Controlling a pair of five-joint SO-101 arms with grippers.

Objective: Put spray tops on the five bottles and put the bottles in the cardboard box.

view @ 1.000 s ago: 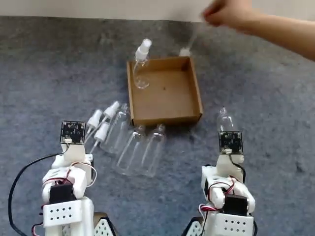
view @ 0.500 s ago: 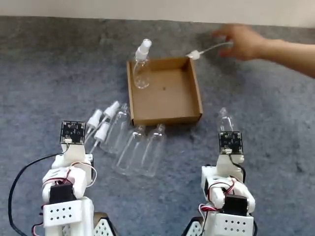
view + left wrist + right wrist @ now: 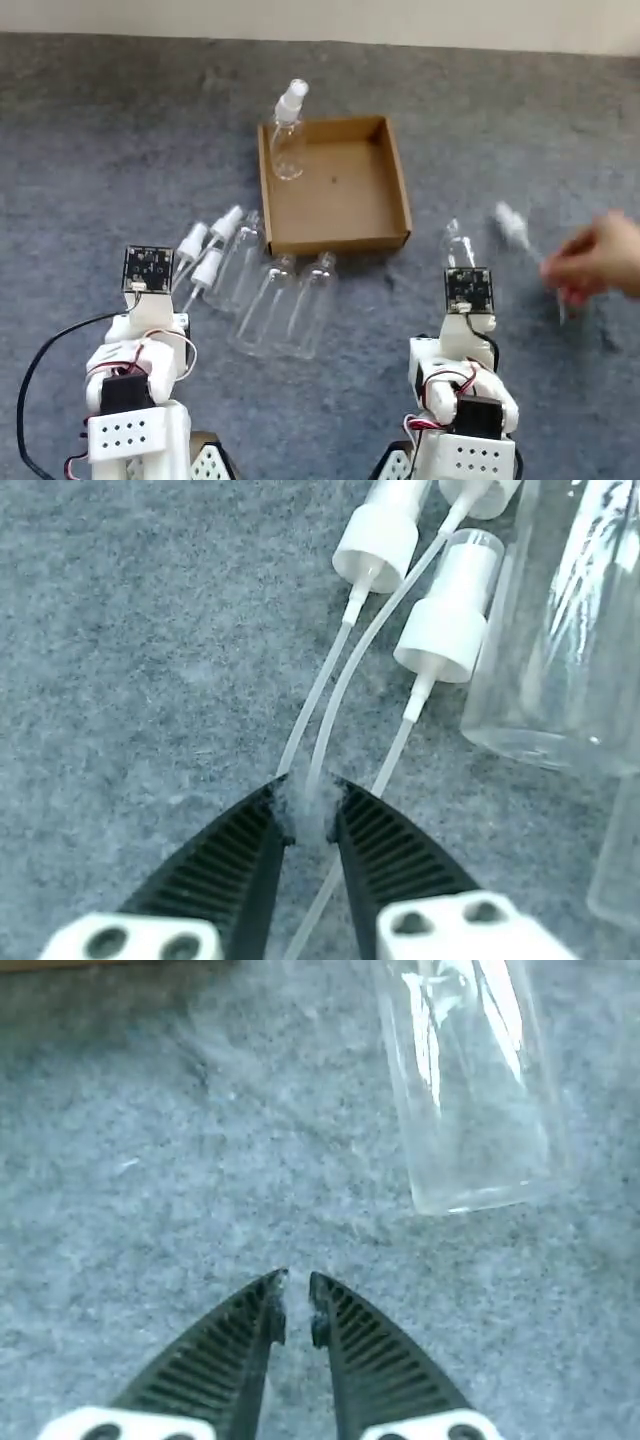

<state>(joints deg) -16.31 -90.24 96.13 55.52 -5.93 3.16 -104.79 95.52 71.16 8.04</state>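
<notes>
The open cardboard box (image 3: 335,185) lies at the table's middle. A clear bottle with a white spray top (image 3: 288,135) leans at its back left corner. Three loose spray tops (image 3: 208,250) lie left of the box, beside three capless bottles (image 3: 280,300) on their sides. A further capless bottle (image 3: 457,243) lies just ahead of the right arm, also seen close up as a clear bottle (image 3: 465,1080). A person's hand (image 3: 595,265) holds a spray top (image 3: 511,224) right of it. My left gripper (image 3: 312,815) is shut over the spray tops' thin tubes (image 3: 345,670), gripping none. My right gripper (image 3: 297,1305) is shut and empty.
Grey carpet covers the whole table. Both arms sit low at the near edge. The person's forearm enters from the right edge. Bare carpet stretches to the far left.
The person's hand carried a spray top from behind the box down to the right side, near the lone bottle. Neither arm moved.
</notes>
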